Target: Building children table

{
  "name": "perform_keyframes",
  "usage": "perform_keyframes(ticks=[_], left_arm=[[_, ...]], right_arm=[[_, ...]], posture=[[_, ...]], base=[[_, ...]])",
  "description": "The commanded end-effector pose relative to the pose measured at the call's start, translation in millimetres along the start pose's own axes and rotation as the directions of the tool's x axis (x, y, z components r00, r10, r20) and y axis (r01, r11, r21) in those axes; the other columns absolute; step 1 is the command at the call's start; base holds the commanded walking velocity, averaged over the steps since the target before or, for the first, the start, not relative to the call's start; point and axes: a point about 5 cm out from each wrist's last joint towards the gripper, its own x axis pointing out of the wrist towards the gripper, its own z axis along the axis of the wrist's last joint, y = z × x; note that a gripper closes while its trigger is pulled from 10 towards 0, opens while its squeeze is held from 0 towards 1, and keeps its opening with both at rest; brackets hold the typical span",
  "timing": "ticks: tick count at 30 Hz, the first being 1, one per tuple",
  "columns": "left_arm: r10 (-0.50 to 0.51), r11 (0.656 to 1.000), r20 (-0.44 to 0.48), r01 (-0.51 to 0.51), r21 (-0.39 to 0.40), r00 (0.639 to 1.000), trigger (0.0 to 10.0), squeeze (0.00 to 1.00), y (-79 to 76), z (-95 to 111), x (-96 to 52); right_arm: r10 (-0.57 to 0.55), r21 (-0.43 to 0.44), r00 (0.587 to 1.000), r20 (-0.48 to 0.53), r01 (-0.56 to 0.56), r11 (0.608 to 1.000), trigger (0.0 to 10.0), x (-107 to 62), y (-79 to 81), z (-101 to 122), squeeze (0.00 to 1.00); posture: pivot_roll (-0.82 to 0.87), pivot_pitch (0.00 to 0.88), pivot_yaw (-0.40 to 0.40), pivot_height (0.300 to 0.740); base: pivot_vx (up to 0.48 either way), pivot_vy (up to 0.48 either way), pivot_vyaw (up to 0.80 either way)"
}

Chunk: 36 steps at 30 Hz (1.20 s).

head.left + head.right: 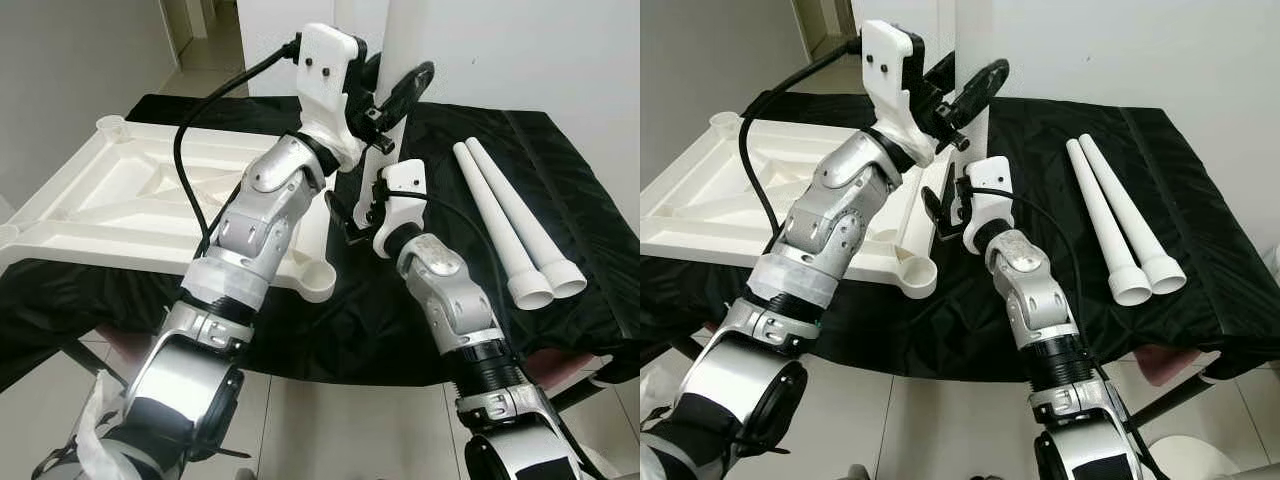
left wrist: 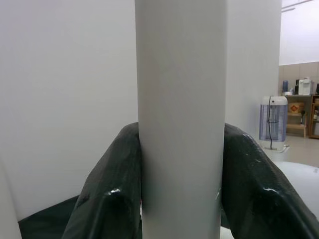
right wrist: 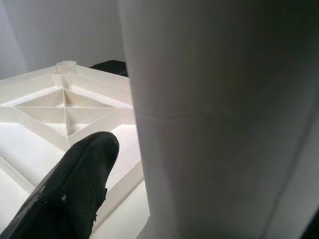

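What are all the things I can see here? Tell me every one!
Table top: one, white, upside down on the black cloth, ribbed underside up, round sockets at its corners.
Upright leg: one, white, held upright to the right of the table top.
Loose legs: two, white, side by side on the cloth to the right.
Black cloth: one, covering the work surface.
Left gripper: jaws clamped on the upright leg.
Right gripper: low beside the same leg.

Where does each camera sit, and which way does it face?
Eye views: on the head, looking down at the tabletop, two loose legs and both arms.
Left wrist: along the left tool, clamped on an upright leg.
Right wrist: along the right tool, beside that leg and tabletop.
Shared: the upright leg.
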Motion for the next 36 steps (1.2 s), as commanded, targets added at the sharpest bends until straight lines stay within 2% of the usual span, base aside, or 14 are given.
perform_keyframes(ticks=[1, 9, 10, 11, 13, 14, 21, 27, 28, 29, 30, 31, 34, 36], left_arm=[[-0.04, 0.999, -0.002, 0.04, 0.006, 0.999, 10.0, 0.0, -6.4, 1, 1.2], [-0.049, 0.999, -0.016, 0.049, 0.018, 0.999, 10.0, 0.0, -7.6, -2, 0.8], [-0.051, 0.999, -0.02, 0.051, 0.018, 0.999, 10.0, 0.0, -8.2, -3, 0.9], [-0.052, 0.998, -0.024, 0.052, 0.018, 0.998, 10.0, 0.0, -8.9, -4, 1.0], [-0.052, 0.998, -0.024, 0.052, 0.018, 0.998, 10.0, 0.0, -8.9, -4, 1.0], [-0.052, 0.998, -0.028, 0.052, 0.018, 0.998, 10.0, 0.0, -9.7, -5, 0.9], [-0.051, 0.998, -0.035, 0.051, 0.024, 0.998, 10.0, 0.0, -10.2, -6, 1.3], [-0.059, 0.998, -0.045, 0.06, 0.028, 0.997, 10.0, 0.0, -11.6, -7, 1.0], [-0.062, 0.998, -0.047, 0.063, 0.024, 0.997, 10.0, 0.0, -12.2, -8, 0.6], [-0.062, 0.998, -0.047, 0.063, 0.024, 0.997, 10.0, 0.0, -12.2, -8, 0.6], [-0.066, 0.998, -0.045, 0.065, -0.005, 0.997, 10.0, 1.0, -12.5, -9, -0.2], [-0.071, 0.997, -0.035, 0.07, -0.033, 0.997, 10.0, 1.0, -13.1, -9, -1.6], [-0.072, 0.997, -0.044, 0.07, -0.038, 0.996, 10.0, 1.0, -12.7, -10, -3.4], [-0.083, 0.996, -0.073, 0.082, -0.022, 0.994, 10.0, 0.99, -13.4, -13, -8.3]], right_arm=[[0.013, -0.021, 1.0, 0.017, -0.013, 1.0, 10.0, 3.4, 3.0, 5, 0.0], [0.031, -0.061, 0.999, 0.019, -0.03, 0.998, 10.0, 5.5, 3.2, 7, 0.0], [0.039, -0.082, 0.999, 0.023, -0.037, 0.996, 8.9, 5.2, 4.1, 8, 0.0], [0.045, -0.092, 0.999, 0.024, -0.043, 0.995, 6.8, 4.9, 5.0, 8, 0.0], [0.045, -0.092, 0.999, 0.024, -0.043, 0.995, 6.8, 4.9, 5.0, 8, 0.0], [0.048, -0.089, 0.999, 0.025, -0.046, 0.995, 0.0, 4.3, 5.8, 8, 0.0], [0.035, -0.081, 0.999, 0.015, -0.034, 0.996, 0.0, 2.2, 5.5, 4, 0.0], [-0.007, -0.031, 1.0, 0.001, 0.007, 0.999, 0.0, -0.2, 1.3, 0, 0.0], [-0.022, -0.017, 1.0, 0.004, 0.022, 1.0, 6.7, -0.4, 0.3, 0, 0.0], [-0.022, -0.017, 1.0, 0.004, 0.022, 1.0, 6.7, -0.4, 0.3, 0, 0.0], [-0.038, 0.021, 0.999, 0.009, 0.038, 0.999, 10.0, -0.7, -0.5, 1, 0.0], [-0.056, 0.056, 0.998, 0.018, 0.055, 0.997, 10.0, -1.2, -1.5, 1, 0.0], [-0.088, 0.095, 0.996, 0.024, 0.086, 0.992, 10.0, -2.1, -3.7, 1, 0.0], [-0.137, 0.157, 0.99, 0.024, 0.132, 0.979, 10.0, -5.5, -7.1, -1, 0.0]], posture=[[0.0, 0.0, 0.009, 0.74], [0.0, 0.0, 0.011, 0.74], [0.0, 0.0, 0.013, 0.74], [0.0, 0.0, 0.015, 0.74], [0.0, 0.0, 0.015, 0.74], [0.0, 0.0, 0.015, 0.74], [-0.01, 0.003, 0.018, 0.74], [-0.01, 0.01, 0.024, 0.74], [-0.01, 0.01, 0.024, 0.74], [-0.01, 0.01, 0.024, 0.74], [-0.01, 0.014, 0.023, 0.74], [-0.01, 0.017, 0.023, 0.74], [-0.01, 0.017, 0.023, 0.74], [0.0, 0.027, 0.014, 0.74]], base=[[0.0, 0.0, 0.0], [0.0, 0.0, 0.0], [0.0, 0.0, 0.0], [0.0, 0.0, 0.0], [0.0, 0.0, 0.0], [0.0, 0.0, 0.0], [0.0, 0.0, 0.0], [0.0, 0.0, 0.0], [0.0, 0.0, 0.0], [0.0, 0.0, 0.0], [0.0, 0.0, 0.0], [0.0, 0.0, 0.0], [0.0, 0.0, 0.0], [0.0, 0.0, 0.0]])
